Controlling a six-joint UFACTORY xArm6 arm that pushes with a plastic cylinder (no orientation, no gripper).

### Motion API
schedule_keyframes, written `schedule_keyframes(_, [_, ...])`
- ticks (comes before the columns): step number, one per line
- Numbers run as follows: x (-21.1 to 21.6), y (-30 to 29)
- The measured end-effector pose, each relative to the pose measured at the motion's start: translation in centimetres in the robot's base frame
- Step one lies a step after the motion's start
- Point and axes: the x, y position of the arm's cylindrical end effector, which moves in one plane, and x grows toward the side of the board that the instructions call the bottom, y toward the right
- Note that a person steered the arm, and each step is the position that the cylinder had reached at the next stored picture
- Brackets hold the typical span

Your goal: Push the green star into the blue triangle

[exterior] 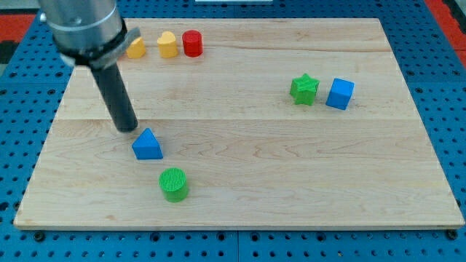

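While my tip (128,128) sat on the bench (247,167), it was just left of and slightly beyond the blue triangle (148,145), close but contact couldn't be confirmed. Rod ended bare, no hand to spread or press together. Green star (303,89) was far right, well apart from the triangle, just beside the blue cube (340,93) on its right. Green cylinder (173,183) lay near of the triangle, slightly right. At far left: yellow block (135,48) partly hidden by the arm, yellow block (167,44), red cylinder (192,44) in a row.
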Motion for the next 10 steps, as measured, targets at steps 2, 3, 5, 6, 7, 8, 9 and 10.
schedule_keyframes(2, [-1.4, 6.1])
schedule_keyframes(3, [-5.5, 15.2])
schedule_keyframes(5, [-15.4, 26.6])
schedule_keyframes(6, [-18.7, 28.0])
schedule_keyframes(7, [-15.6, 33.5])
schedule_keyframes(8, [-13.0, 25.8])
schedule_keyframes(9, [-10.3, 23.3])
schedule_keyframes(10, [-14.2, 26.1])
